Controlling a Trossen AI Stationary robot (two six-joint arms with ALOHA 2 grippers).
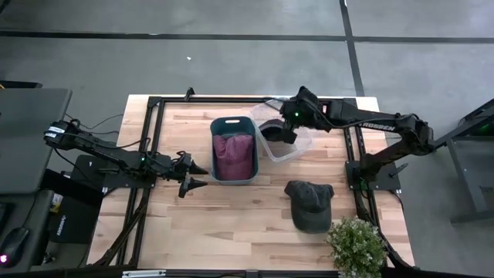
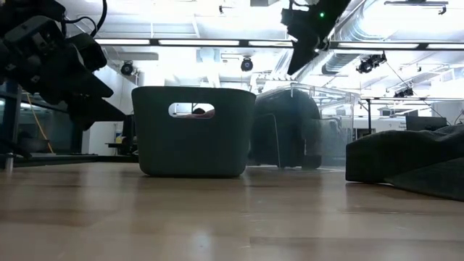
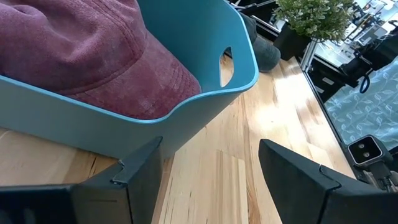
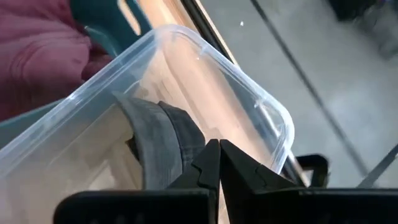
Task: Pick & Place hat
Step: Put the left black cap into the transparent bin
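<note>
Left gripper (image 1: pixel 202 175) released, low beside teal bin (image 1: pixel 233 150) holding maroon hat (image 1: pixel 233 155), mid-tabletop. Right gripper (image 1: pixel 280 136) clenched over clear box (image 1: pixel 297 148) with dark hat (image 4: pixel 163 144) inside, toward far edge. Grey hat (image 1: pixel 310 205) loose near plant (image 1: pixel 356 245), right near corner.

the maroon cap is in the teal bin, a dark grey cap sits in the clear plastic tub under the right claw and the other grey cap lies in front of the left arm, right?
Not quite. The loose dark grey cap lies on the right arm's side of the wooden table, by the potted plant, as the high view shows. The maroon cap in the teal bin and the dark grey cap in the clear plastic tub under the right claw are correct.
</note>
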